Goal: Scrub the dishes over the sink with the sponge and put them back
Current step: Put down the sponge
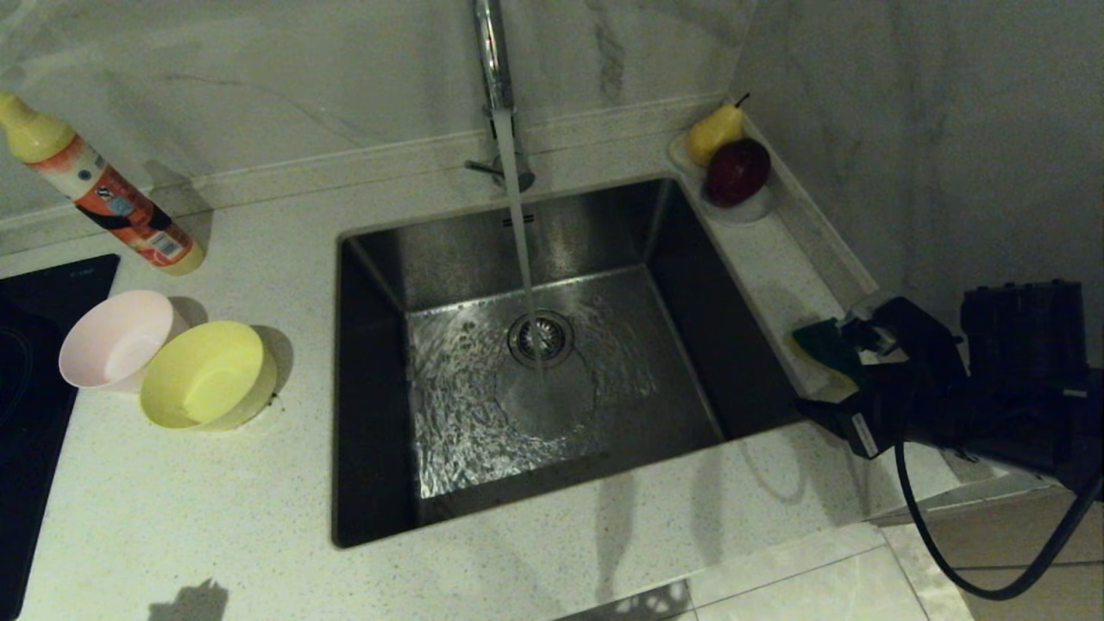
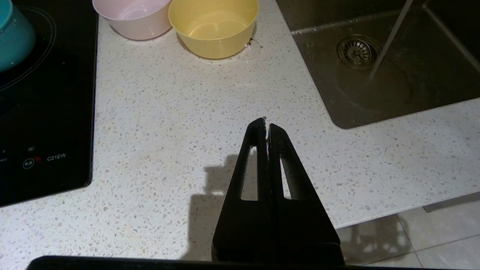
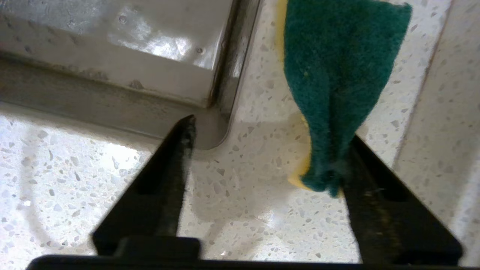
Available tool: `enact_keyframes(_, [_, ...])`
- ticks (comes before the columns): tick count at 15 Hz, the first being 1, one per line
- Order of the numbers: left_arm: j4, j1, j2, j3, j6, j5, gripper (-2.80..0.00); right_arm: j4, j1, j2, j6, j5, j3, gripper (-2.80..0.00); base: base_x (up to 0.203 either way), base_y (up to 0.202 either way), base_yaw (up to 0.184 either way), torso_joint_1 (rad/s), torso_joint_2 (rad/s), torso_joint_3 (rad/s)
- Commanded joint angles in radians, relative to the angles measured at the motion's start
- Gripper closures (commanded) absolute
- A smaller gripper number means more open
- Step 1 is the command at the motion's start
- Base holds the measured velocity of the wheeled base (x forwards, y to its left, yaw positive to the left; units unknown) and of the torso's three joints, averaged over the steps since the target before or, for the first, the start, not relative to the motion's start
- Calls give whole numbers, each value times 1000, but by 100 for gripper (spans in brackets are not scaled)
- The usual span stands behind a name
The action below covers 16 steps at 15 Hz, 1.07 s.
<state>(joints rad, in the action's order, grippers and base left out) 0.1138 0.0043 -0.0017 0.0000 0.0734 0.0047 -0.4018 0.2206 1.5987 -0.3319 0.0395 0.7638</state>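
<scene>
Right pincer [image 3: 268, 157] agape (sponge [image 3: 337, 86] alongside)

My head view cuts the tap [image 1: 493, 60] off at the top edge, spout base in view. The hob [image 1: 39, 379] runs off the left edge. Sponge [image 1: 826, 343] partly hidden behind my right arm there; the right wrist view crops its far end. Blue bowl [image 2: 13, 33] only shows as a sliver at the left wrist view's corner. Pink bowl [image 2: 131, 18] and yellow bowl [image 2: 213, 28] lose their far rims at that edge. Bottle [image 1: 99, 190] label too small to read.
</scene>
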Motion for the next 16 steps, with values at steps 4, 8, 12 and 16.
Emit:
enact_keyframes(4, [1, 0, 1, 40, 0, 0, 0, 17, 15, -9, 55, -6, 3, -280, 0, 0, 0, 0, 0, 0])
enact_keyframes(8, [1, 0, 0, 40, 0, 0, 0, 73, 27, -11, 110, -15, 19, -280, 0, 0, 0, 0, 0, 0])
enact_keyframes(12, [1, 0, 2, 40, 0, 0, 0, 127, 40, -16, 189, -18, 53, -280, 0, 0, 0, 0, 0, 0])
enact_keyframes(16, [1, 0, 1, 40, 0, 0, 0, 172, 42, -11, 250, -50, 75, -280, 0, 0, 0, 0, 0, 0])
